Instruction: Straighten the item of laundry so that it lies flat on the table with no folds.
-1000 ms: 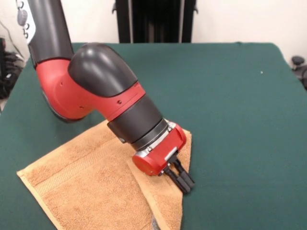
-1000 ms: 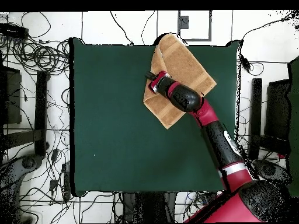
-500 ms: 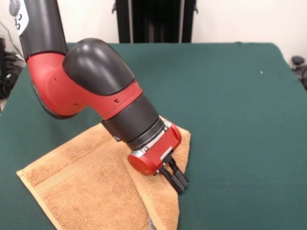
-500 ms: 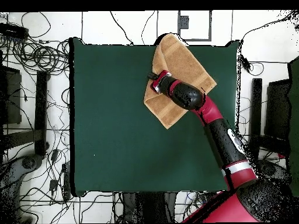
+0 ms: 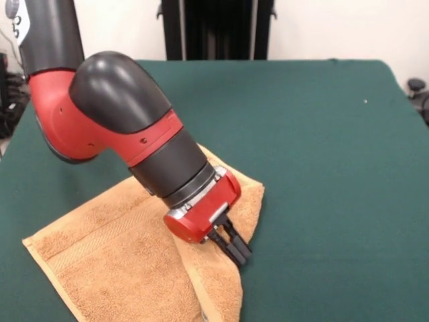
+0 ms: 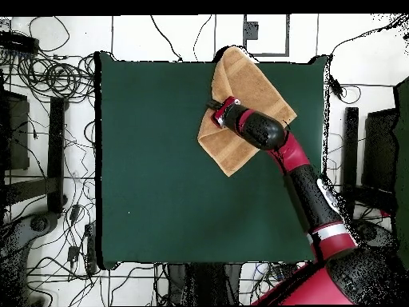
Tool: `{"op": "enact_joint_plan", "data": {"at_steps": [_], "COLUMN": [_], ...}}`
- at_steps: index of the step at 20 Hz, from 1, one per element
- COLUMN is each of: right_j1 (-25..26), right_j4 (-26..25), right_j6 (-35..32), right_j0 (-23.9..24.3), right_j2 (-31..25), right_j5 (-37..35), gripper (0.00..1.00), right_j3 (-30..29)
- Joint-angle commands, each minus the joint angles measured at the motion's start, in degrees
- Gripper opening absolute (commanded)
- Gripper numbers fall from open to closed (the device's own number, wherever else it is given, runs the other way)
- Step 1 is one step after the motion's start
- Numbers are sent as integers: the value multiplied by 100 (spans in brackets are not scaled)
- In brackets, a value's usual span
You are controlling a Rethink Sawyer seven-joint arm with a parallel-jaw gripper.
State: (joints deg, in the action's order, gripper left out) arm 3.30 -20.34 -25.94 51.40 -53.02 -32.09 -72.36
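Note:
The item of laundry [image 5: 114, 268], a golden-tan terry towel, lies at the near left of the green table [image 5: 322, 147] with one flap folded over along its right side. My gripper [image 5: 236, 251] points down at that folded right edge. Its two black fingers are close together and pinch the cloth. In the overhead view the towel [image 6: 256, 84] sits by the table's [image 6: 152, 160] top edge and one corner reaches past it. There my gripper [image 6: 214, 105] is at the towel's left side. The arm hides the towel's middle.
A black stand [image 5: 214, 30] rises behind the table's far edge. Cables [image 6: 56, 80] and equipment lie on the floor around the table. The towel's lower part runs off the bottom of the front view.
My gripper has moved left in the front view. The folded flap's edge has shifted left with it.

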Motion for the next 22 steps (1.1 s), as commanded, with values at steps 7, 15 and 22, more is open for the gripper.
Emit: {"op": "enact_joint_plan", "data": {"at_steps": [7,15,22], "right_j1": [-714,-814,-903], "right_j4": [794,1234,1426], "right_j6": [-1815,-1851,-1730], "right_j0": [-220,-268,-448], "right_j2": [909,979,1242], "right_j5": [-730,-769,-959], "gripper": [0,0,0], "right_j3": [-281,-427,-326]}}
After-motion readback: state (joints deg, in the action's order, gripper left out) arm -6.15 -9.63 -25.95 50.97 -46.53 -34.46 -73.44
